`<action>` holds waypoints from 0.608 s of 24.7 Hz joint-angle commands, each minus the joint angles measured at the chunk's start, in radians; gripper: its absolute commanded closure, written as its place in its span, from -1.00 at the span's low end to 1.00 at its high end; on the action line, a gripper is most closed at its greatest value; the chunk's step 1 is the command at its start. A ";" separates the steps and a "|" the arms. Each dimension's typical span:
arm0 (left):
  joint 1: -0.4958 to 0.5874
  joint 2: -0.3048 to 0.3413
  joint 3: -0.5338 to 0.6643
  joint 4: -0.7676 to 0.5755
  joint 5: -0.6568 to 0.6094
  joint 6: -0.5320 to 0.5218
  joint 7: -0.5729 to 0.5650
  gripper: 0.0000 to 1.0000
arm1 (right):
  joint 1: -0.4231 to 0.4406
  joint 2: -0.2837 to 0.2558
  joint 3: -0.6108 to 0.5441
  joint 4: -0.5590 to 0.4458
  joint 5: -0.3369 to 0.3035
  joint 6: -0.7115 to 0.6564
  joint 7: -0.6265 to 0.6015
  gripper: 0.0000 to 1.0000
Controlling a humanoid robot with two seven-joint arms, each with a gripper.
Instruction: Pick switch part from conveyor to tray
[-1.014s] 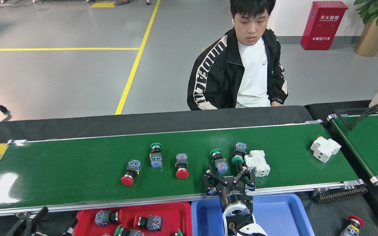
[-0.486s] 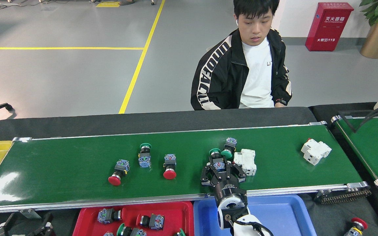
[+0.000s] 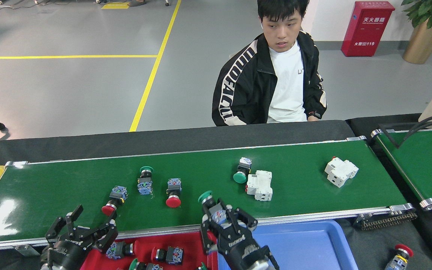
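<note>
While the right gripper (image 3: 221,217) is clamped on a green-capped switch part (image 3: 211,206) over the conveyor's (image 3: 313,210) near rail, its fingers hide most of that part's body; only the green cap, pointing up and toward the far left, and a bit of blue-and-grey block between the fingers can be seen. Its long axis runs from that cap down and right into the claw.

Both trays are cut off by the bottom edge: the red tray (image 3: 186,242) shows a few switch parts, partly hidden behind the grippers, and the blue tray (image 3: 313,243) shows bare floor.

At the near left corner, the left gripper (image 3: 84,228) stands with its fingers spread apart, holding nothing, just before the near rail. Just beyond it a red-capped switch (image 3: 113,199) lies on the belt, cap toward the near edge.

Further along the belt lie a green-capped switch (image 3: 145,180), another red-capped switch (image 3: 173,192), a third green one (image 3: 242,170) touching a white breaker (image 3: 260,185), and a second white breaker (image 3: 340,171) toward the far right corner.

A person (image 3: 272,75) sits behind the far edge.
</note>
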 commanded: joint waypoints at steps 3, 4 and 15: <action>-0.113 0.018 -0.006 0.134 -0.025 0.021 0.009 -0.82 | 0.034 0.001 0.018 -0.014 0.001 -0.165 0.022 -0.98; -0.133 0.023 -0.006 0.155 -0.030 0.021 0.009 -0.70 | 0.034 0.001 0.021 -0.014 0.001 -0.165 0.025 -1.00; -0.167 0.110 -0.035 0.249 0.042 -0.056 0.047 0.81 | -0.085 0.046 -0.134 -0.013 -0.002 0.094 0.019 -1.00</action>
